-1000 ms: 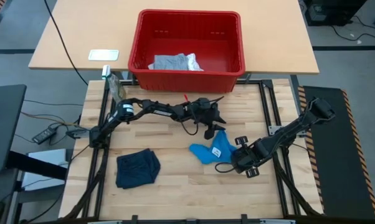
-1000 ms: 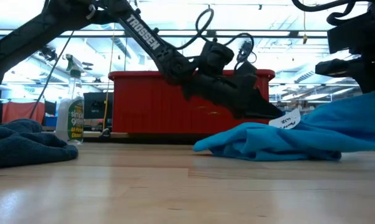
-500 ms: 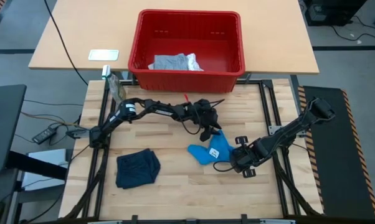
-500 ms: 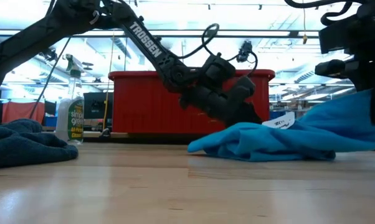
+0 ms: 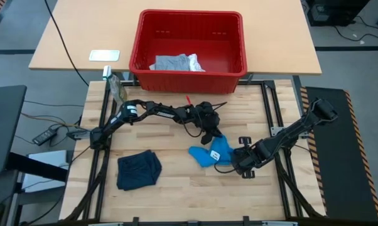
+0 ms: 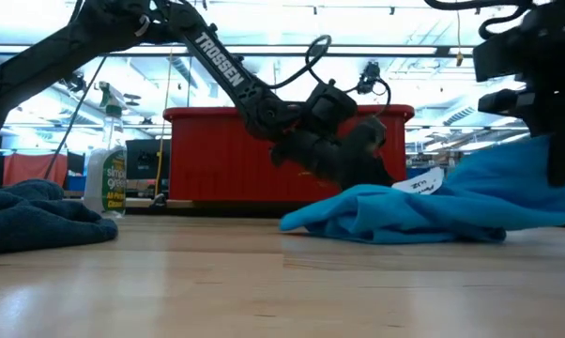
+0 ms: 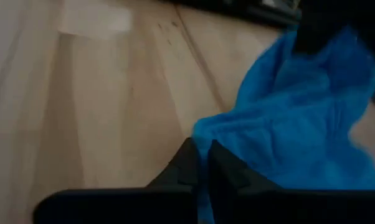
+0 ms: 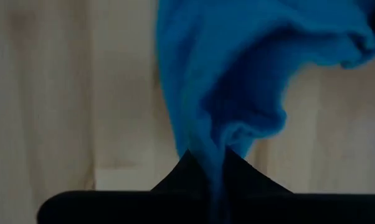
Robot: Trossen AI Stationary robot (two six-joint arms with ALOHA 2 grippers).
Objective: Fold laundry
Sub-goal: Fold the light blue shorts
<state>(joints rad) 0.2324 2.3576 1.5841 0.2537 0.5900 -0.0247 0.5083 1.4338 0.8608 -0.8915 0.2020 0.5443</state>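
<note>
Laundry count, going left to right for you: one dark navy garment (image 5: 139,171) lying roughly folded near the table's front edge; one light grey garment (image 5: 176,63) waiting in the red basket (image 5: 188,76); one bright blue garment (image 5: 211,152) crumpled mid-table. By my judgement you're partway; the left gripper (image 5: 212,134) is pinched onto its far edge; the right gripper (image 5: 234,161) is clamped on its near corner, lifting it.

Crumpled bright blue garment (image 5: 209,152) mid-table; navy garment (image 5: 139,170) folded nearby.
</note>
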